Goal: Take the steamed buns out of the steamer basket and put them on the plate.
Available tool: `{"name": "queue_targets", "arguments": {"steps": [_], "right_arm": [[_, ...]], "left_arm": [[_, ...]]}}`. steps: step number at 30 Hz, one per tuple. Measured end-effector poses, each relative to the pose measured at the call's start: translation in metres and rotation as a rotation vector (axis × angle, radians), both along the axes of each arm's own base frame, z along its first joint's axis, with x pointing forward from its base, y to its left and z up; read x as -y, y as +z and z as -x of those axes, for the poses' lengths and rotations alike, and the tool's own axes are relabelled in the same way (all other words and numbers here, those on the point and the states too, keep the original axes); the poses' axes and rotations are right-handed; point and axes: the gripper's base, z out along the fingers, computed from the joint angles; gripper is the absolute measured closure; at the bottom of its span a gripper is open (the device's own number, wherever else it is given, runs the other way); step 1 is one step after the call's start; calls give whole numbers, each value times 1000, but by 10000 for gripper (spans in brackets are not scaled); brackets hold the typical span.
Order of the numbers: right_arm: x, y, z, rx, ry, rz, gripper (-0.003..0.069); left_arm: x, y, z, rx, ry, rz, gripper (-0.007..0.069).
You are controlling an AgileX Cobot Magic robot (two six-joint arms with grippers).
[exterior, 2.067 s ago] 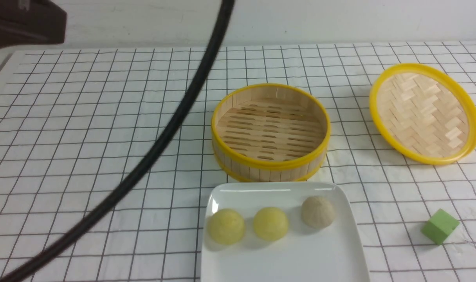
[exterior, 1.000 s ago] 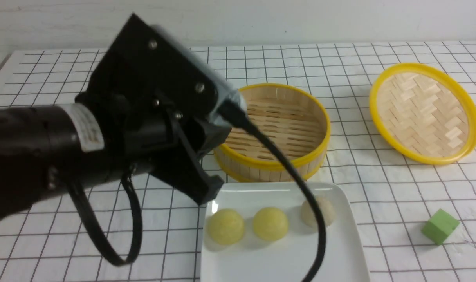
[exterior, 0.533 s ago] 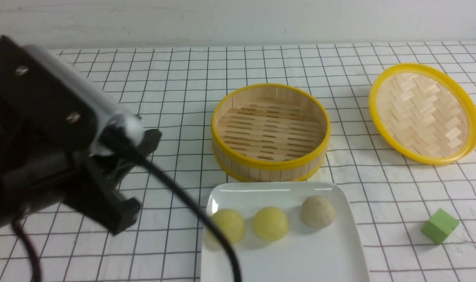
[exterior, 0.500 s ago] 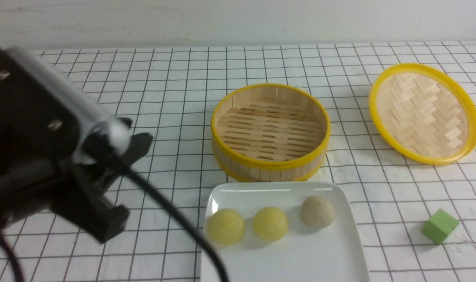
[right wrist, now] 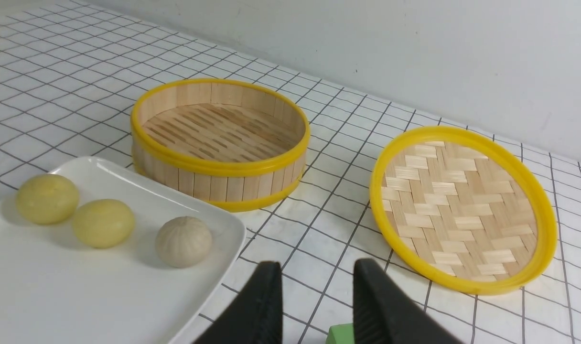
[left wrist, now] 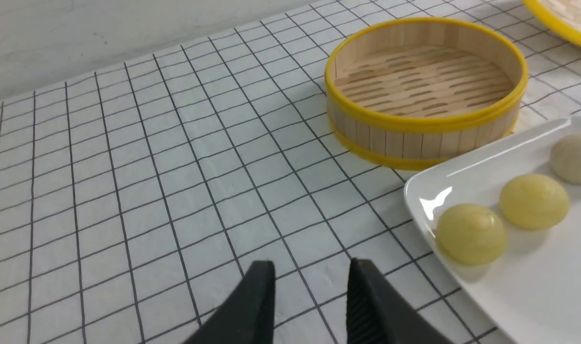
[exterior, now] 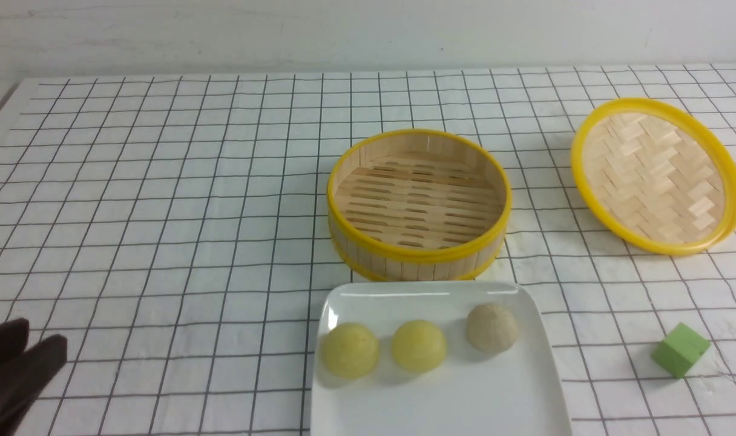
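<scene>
Grid cloth (exterior: 162, 181) covers the whole table. Plate (exterior: 440, 399) sits at the near edge, centre-right, one straight edge facing the steamer basket (exterior: 404, 266) right behind it. Edge & basket wall are v. close; touching or not, can't tell. Basket stands upright, open side up, slat floor bare. Lid (exterior: 655, 175) lies to the basket's right, apart from it, weave face up.

L gripper (exterior: 35, 338) is at the near-left corner of the front view, high over the cloth. L wrist view: fingers spread, only cloth in the gap, nothing gripped. Plate & buns lie to its right, well apart. R gripper (right wrist: 317, 267) isn't in the front view. Its own wrist view shows fingers spread, gripping nothing, w/ the plate's corner near them, not touching.

All 3 buns are on the plate's far half, in a row: left yellow bun (exterior: 350, 350), mid yellow bun (exterior: 419, 346), beige bun (exterior: 492, 327). Left yellow one is nearest the L gripper, beige one nearest the R gripper. Row's long axis runs L–R, its R end slanting a bit toward the basket. Each bun sits dome up, base on the plate. They're round, so no long axis of their own. Small gaps between neighbours, none touching.

Green cube (exterior: 680, 350) is on the cloth right of the plate, apart from it, a corner turned toward the front camera. In the R wrist view it shows low in the gap between the fingers.
</scene>
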Motion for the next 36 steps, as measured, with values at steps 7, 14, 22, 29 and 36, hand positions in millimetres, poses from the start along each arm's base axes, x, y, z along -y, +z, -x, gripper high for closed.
{"name": "queue_targets", "arguments": {"steps": [7, 14, 22, 29, 36], "right_arm": [[0, 0, 0, 0, 0, 0, 422], [0, 0, 0, 0, 0, 0, 422], [0, 0, 0, 0, 0, 0, 422], [0, 0, 0, 0, 0, 0, 422], [0, 0, 0, 0, 0, 0, 420]], "left_arm": [[4, -40, -7, 72, -36, -128, 382], [7, -37, -7, 61, -11, 57, 382], [12, -40, -7, 19, -15, 273, 401], [8, -35, -9, 85, 57, 374, 412], [2, -46, -7, 183, 125, 391, 411]]}}
